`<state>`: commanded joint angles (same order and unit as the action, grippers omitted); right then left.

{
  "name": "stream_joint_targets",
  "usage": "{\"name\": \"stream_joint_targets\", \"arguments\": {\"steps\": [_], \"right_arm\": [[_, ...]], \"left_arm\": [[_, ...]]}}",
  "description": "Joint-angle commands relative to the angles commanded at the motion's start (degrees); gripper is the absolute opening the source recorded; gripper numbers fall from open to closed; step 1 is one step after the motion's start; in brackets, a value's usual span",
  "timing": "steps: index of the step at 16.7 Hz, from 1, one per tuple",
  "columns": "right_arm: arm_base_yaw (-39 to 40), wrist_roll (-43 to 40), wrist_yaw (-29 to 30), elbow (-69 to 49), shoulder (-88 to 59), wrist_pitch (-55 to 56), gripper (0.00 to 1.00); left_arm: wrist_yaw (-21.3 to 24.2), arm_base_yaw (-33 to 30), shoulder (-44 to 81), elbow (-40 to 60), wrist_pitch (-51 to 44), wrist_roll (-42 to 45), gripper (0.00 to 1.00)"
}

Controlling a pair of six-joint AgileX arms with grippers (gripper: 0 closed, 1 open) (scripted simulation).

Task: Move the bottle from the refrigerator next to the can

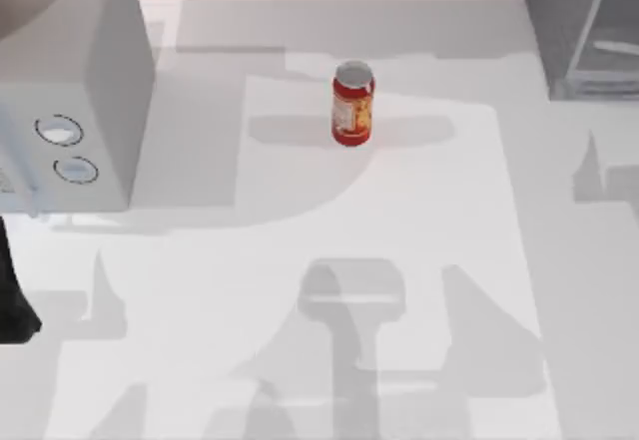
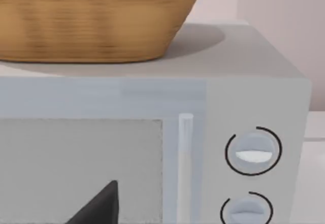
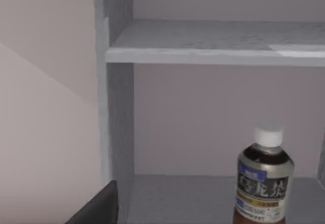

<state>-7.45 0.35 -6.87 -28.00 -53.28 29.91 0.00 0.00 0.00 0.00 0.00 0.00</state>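
We saw the can [image 1: 352, 104] standing upright on the white table [image 1: 419, 240], and we place everything else from it. The refrigerator [image 1: 584, 26] stood well to the can's right at the table's far right corner, its front open and a shelf showing inside. The white box with two round dials [image 1: 70, 91] sat well to the can's left, and in our left wrist view a woven basket [image 2: 96, 21] rested on top of that box [image 2: 254, 87].

The bottle [image 3: 263, 181] was not beside the can: it stood upright on the floor of the refrigerator's lower compartment, under a grey shelf [image 3: 218, 43], white cap up and label facing our right wrist camera. Of our right fingers [image 3: 99, 206] only one dark tip showed in that view, outside the compartment by the refrigerator's grey side wall [image 3: 114, 132], clearly apart from the bottle and touching nothing we could see. How far those fingers were spread we could not tell.

Our left fingers [image 2: 101, 206] showed as one dark tip in front of the white box's door; their opening we could not tell either, and nothing was seen in them.
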Motion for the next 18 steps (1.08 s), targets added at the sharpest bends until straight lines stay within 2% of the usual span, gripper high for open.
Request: {"name": "stream_joint_targets", "arguments": {"steps": [5, 9, 13, 18], "right_arm": [[-3.7, 0.2, -3.9, -14.1, -34.3, 15.1, 1.0], [-6.1, 0.3, -6.3, -23.4, -54.9, 25.1, 1.0], [-7.5, 0.3, -7.8, -29.4, -65.9, 31.5, 1.0], [-7.8, 0.3, -8.1, -30.5, -67.8, 32.7, 1.0]], "left_arm": [[0.0, 0.0, 0.0, 0.0, 0.0, 0.0, 1.0], [0.0, 0.0, 0.0, 0.0, 0.0, 0.0, 1.0], [0.0, 0.0, 0.0, 0.0, 0.0, 0.0, 1.0], [0.0, 0.0, 0.0, 0.0, 0.0, 0.0, 1.0]]}}
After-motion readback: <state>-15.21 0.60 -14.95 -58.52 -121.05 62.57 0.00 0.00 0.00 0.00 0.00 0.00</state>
